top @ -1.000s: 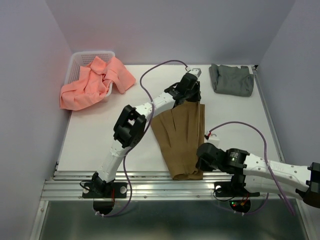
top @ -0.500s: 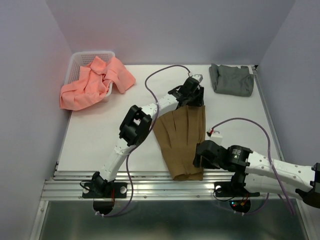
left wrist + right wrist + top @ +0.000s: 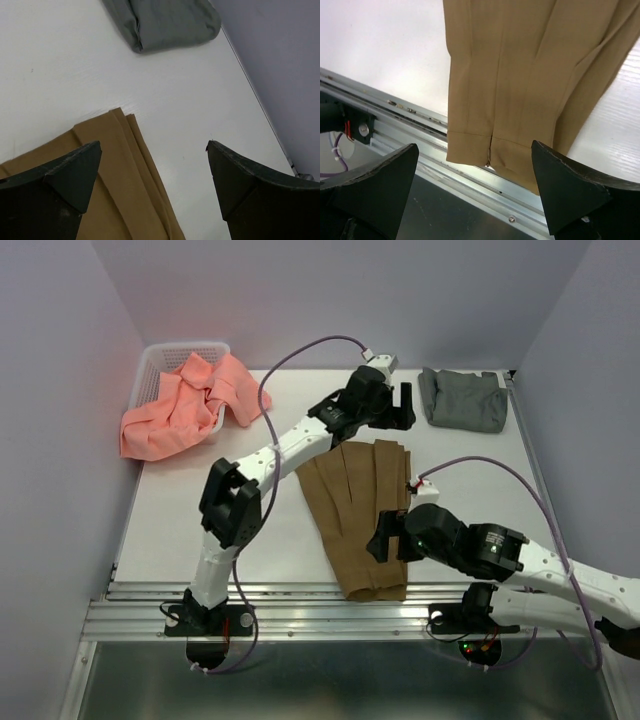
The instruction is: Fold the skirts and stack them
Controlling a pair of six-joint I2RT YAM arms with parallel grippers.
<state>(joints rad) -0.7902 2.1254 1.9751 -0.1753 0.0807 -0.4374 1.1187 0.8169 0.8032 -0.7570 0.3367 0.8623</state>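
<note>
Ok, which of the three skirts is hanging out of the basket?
The salmon-pink skirt, spilling over the white basket at far left. The tan pleated skirt lies flat mid-table; the grey skirt sits folded far right.

Three skirts. The tan-brown skirt (image 3: pixel 358 515) lay flat at mid-table, folded lengthwise into a long strip, its pleats running from far to near; its far end showed stepped, layered edges, and its hemmed near end overhung the near edge of the white table (image 3: pixel 180 530). The grey skirt (image 3: pixel 462 400) rested as a compact folded bundle near the far right corner, well apart from the tan-brown one. The salmon-pink skirt (image 3: pixel 185 405) was crumpled and unfolded, draped over the rim of the basket (image 3: pixel 150 358) at far left, one part spilling onto the table.
</note>
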